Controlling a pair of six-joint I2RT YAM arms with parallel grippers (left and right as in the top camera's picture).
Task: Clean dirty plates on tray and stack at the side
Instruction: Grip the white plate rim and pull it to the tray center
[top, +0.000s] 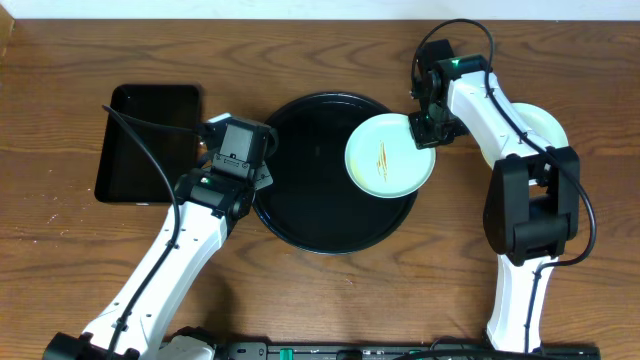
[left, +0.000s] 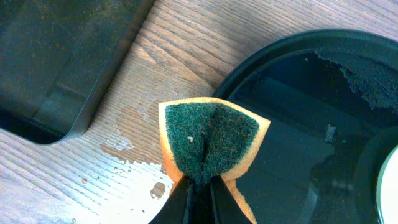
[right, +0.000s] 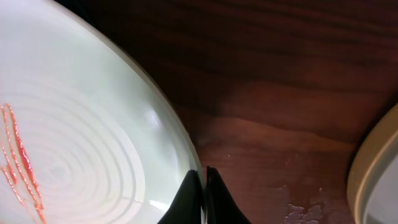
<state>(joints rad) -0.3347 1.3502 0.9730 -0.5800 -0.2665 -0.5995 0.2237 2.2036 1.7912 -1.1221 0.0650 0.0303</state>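
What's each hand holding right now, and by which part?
The left hand pinches a folded scouring sponge by its lower edge. The right hand grips the sauce-streaked plate by its rim.

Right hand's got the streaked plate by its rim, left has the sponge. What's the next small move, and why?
Probably move the right hand over the tray to bring the plate to the middle, near the sponge. The sponge sits pinched at the tray's left edge, apart from the plate, and the right hand is shut on its rim.
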